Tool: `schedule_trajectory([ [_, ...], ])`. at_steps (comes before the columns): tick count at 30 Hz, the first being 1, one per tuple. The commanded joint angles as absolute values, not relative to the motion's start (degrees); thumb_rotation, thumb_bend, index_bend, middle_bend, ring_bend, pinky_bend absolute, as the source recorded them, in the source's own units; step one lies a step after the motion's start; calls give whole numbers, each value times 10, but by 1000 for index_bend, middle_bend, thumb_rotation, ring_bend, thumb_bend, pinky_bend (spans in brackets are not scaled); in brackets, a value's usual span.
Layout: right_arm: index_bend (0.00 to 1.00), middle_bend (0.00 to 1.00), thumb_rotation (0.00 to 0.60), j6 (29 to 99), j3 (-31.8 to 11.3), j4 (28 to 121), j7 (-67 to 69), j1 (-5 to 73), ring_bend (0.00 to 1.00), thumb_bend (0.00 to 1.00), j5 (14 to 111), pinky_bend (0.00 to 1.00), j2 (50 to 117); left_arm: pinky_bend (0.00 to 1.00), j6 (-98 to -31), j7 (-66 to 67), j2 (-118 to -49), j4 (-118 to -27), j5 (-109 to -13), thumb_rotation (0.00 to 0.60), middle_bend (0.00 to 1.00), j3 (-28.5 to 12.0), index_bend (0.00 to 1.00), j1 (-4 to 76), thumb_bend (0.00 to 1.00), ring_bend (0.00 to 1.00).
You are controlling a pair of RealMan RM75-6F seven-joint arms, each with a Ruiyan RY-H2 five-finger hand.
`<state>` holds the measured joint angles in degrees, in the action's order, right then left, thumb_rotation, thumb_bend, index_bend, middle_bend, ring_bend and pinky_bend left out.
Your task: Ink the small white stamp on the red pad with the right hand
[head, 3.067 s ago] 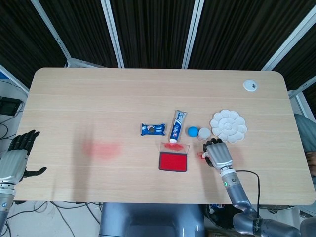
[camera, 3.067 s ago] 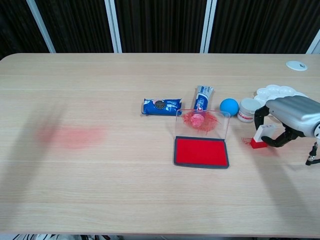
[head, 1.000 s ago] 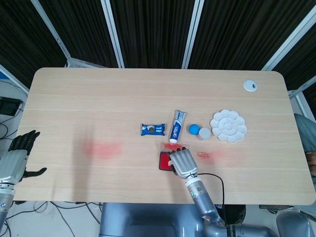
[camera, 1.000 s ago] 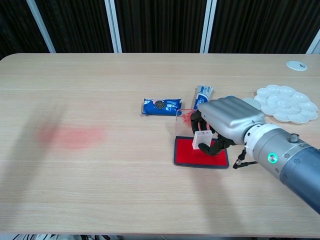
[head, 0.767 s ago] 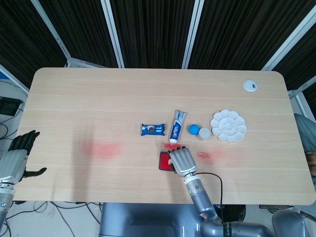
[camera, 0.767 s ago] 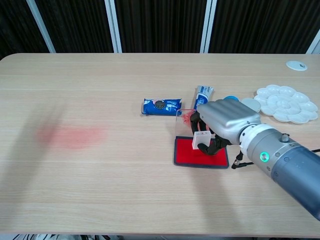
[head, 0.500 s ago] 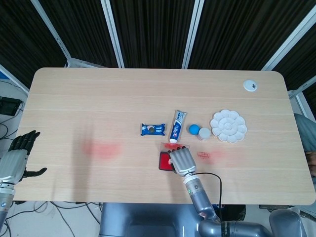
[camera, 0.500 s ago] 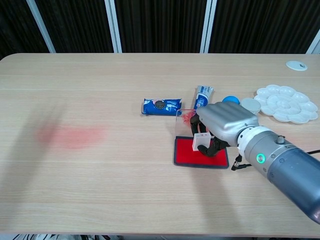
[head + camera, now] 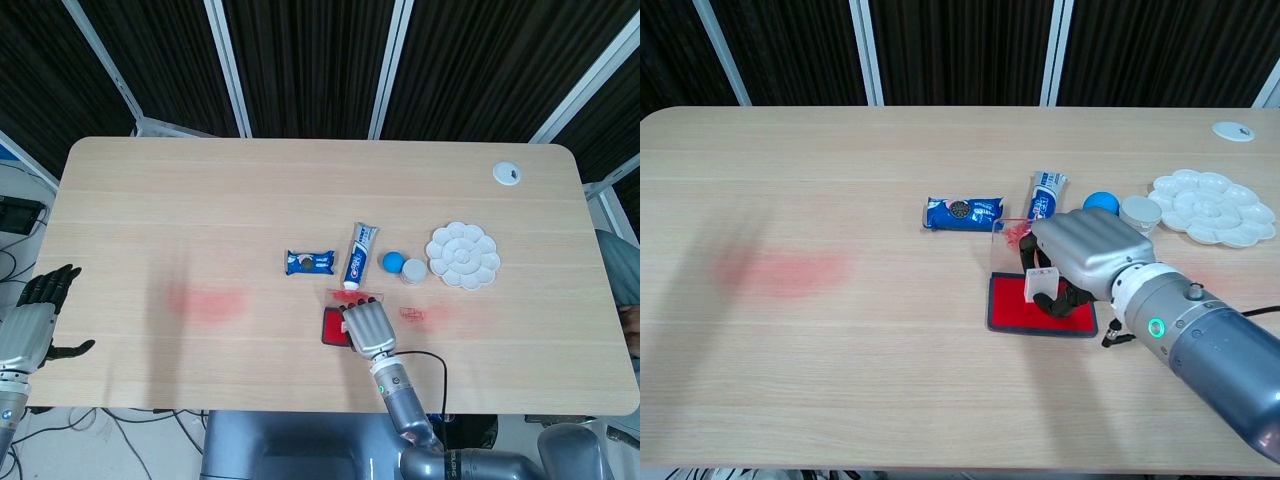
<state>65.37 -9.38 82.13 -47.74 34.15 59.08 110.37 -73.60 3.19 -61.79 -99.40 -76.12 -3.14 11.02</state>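
Observation:
My right hand grips the small white stamp and holds it down on the red ink pad, whose clear lid stands open behind it. In the head view the right hand covers most of the red pad, and the stamp is hidden under it. My left hand hangs open off the table's left edge, holding nothing.
Behind the pad lie a blue cookie packet, a toothpaste tube, a blue ball, a small white jar and a white paint palette. Red ink smears mark the table at left and right of the pad.
The right hand carried the stamp from the table's right side leftward onto the red pad, then held it on the ink over the last second. The left hand has not moved.

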Motion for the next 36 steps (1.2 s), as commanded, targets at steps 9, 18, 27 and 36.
schedule_trajectory([
  [9,735,592,600,671,-101,846,-479,345,467,586,600,462,1091,0,-739,33,-619,-994,-762,600,0,-31,0,110,0,0],
  [18,735,592,600,677,-100,852,-482,348,467,586,598,462,1091,0,-740,33,-619,-993,-763,600,0,-31,0,109,0,0],
  [27,737,592,600,672,-91,830,-477,348,467,586,592,462,1103,0,-739,31,-618,-994,-762,600,0,-32,0,110,0,0],
  [36,739,593,600,670,-82,818,-471,344,467,586,589,462,1111,0,-739,29,-618,-995,-764,600,0,-31,0,110,0,0],
])
